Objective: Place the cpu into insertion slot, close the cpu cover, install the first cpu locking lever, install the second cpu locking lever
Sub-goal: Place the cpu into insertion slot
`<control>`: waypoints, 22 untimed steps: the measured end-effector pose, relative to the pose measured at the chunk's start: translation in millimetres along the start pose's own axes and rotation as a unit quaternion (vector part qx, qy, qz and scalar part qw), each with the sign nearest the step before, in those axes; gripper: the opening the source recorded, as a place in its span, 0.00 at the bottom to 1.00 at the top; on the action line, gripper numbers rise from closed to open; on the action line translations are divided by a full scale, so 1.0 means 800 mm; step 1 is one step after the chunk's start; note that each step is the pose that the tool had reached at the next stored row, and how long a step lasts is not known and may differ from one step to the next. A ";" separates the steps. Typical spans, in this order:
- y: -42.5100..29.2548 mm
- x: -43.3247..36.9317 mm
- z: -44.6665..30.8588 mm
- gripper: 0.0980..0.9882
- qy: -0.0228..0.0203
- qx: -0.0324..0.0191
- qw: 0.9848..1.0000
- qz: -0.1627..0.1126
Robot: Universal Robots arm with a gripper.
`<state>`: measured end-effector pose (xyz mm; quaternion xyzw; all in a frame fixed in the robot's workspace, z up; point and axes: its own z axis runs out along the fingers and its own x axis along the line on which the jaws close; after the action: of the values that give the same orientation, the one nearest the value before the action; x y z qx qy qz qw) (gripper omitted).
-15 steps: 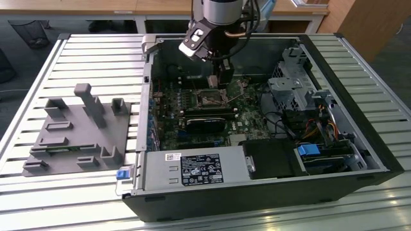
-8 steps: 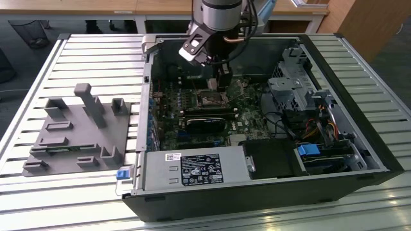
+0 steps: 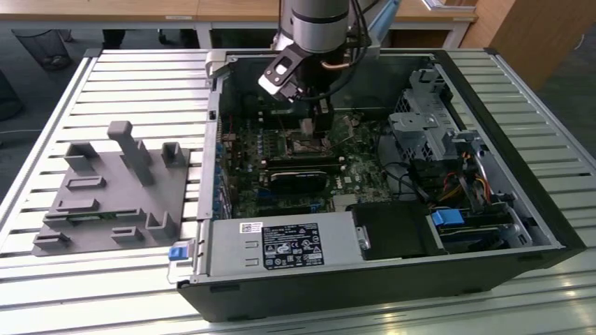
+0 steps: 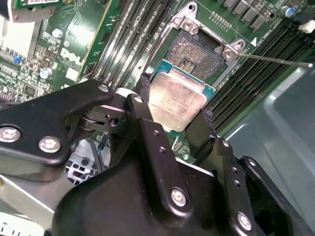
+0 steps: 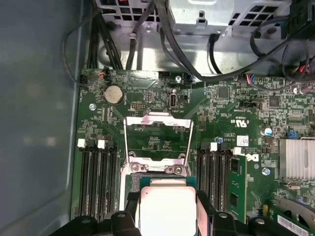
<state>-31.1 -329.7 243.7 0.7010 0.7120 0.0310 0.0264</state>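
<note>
surface: slatted table (image 3: 139, 80) | on it: open computer case (image 3: 326, 293), grey fixture block (image 3: 102, 199)

From where I stand, the cpu (image 4: 179, 101) has a dull silvery-tan metal face, faintly scuffed, with a green rim. The gripper (image 4: 172, 107) looks matt black, dotted with shiny steel screws. The cpu cover (image 5: 157, 119) is bright bare metal. The circuit board (image 5: 147, 88) is glossy green, and the insertion slot (image 4: 197, 51) is dark and grainy.
</note>
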 end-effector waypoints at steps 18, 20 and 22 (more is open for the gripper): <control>-0.0098 0.002 0.0253 0.50 -0.001 0.000 1.000 0.000; -0.0108 0.003 0.0274 0.50 -0.001 0.000 1.000 0.000; -0.0118 0.003 0.0293 0.50 -0.001 0.000 1.000 0.000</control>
<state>-38.6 -326.9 219.6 0.7011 0.7119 0.0306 0.0268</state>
